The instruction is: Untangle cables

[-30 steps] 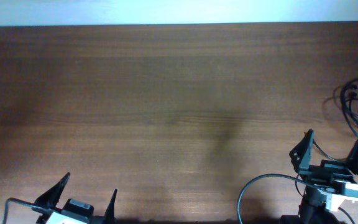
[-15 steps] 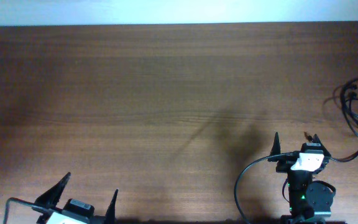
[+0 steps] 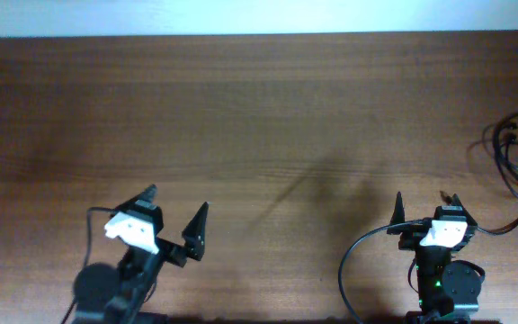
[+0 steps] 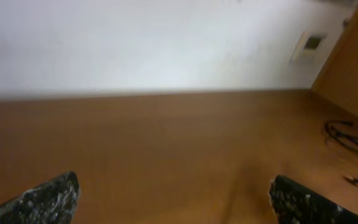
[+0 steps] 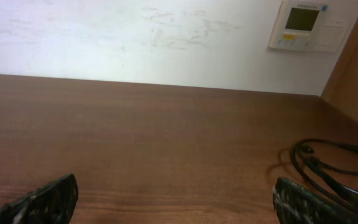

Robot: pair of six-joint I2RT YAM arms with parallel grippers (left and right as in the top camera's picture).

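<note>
The cables [image 3: 516, 162] are thin black cords lying loose in loops at the table's far right edge, partly cut off by the frame. They also show in the right wrist view [image 5: 328, 168] and, blurred, in the left wrist view [image 4: 353, 137]. My right gripper [image 3: 426, 207] is open and empty near the front edge, left of the cables and apart from them. My left gripper [image 3: 176, 212] is open and empty at the front left, far from the cables.
The wooden table [image 3: 259, 117] ends at a white wall [image 5: 135, 37] behind. A wall control panel [image 5: 303, 23] hangs at the upper right. A thick black wire [image 3: 367, 261] loops from the right arm's base.
The left arm has come down and moved forward and right over the table. The right arm turned to face forward between the two earlier frames and has stayed still since.
</note>
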